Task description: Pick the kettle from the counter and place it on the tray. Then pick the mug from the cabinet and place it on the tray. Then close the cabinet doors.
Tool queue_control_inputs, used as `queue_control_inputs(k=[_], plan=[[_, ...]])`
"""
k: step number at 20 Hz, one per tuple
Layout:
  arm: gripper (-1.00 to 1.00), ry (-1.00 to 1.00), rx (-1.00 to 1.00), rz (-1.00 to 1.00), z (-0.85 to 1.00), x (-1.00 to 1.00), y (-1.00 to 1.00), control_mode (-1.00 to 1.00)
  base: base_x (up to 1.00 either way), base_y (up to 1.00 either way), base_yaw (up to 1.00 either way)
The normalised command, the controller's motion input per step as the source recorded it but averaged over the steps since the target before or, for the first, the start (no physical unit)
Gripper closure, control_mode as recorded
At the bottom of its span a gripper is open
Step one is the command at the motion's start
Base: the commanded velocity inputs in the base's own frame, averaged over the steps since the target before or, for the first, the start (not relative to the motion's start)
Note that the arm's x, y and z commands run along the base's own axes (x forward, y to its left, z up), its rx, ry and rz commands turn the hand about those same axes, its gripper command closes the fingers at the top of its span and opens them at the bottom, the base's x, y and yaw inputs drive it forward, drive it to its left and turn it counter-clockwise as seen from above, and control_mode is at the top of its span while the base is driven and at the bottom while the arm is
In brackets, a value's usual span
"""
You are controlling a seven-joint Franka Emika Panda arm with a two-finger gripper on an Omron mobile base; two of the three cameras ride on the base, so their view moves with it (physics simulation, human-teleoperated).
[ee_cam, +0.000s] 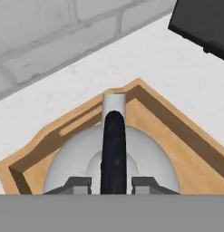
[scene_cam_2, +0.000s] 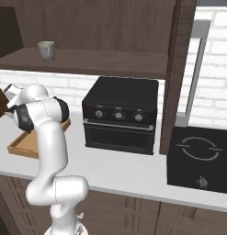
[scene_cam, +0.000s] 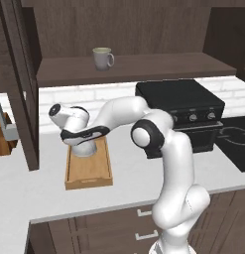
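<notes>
In the left base view the arm is reaching over the tray [scene_cam: 89,173] near the desk's [scene_cam: 54,193] back edge, the mug [scene_cam: 102,58] sitting on the cabinet [scene_cam: 144,67] shelf.

In the right base view the tray's [scene_cam_2: 23,148] corner is showing behind the arm.

In the hand view the kettle [ee_cam: 149,158] is sitting inside the tray [ee_cam: 186,149], its handle between the fingers [ee_cam: 78,184], which are standing slightly apart; whether they are gripping, I cannot tell. The placing step seems to be ending; next comes lifting clear, then fetching the mug.
</notes>
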Motion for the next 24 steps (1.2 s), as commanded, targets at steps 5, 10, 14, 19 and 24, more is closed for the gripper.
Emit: queue_control_inputs(k=[5,10,14,19,24], plan=[[-1.0,0.0,0.0,-0.07,-0.19,-0.09,0.0,-1.0,0.0,0.0,0.0],[-1.0,-0.01,0.0,-0.03,-0.17,-0.23,0.0,-1.0,0.0,0.0,0.0],[-1.0,0.0,0.0,-0.02,-0.02,-0.36,-0.07,-1.0,0.0,0.0,0.0],[-1.0,-0.05,0.0,0.0,0.1,-0.53,-0.24,-1.0,0.0,0.0,0.0],[-1.0,-0.03,0.0,-0.03,0.23,-0.64,-0.45,-1.0,0.0,0.0,0.0]])
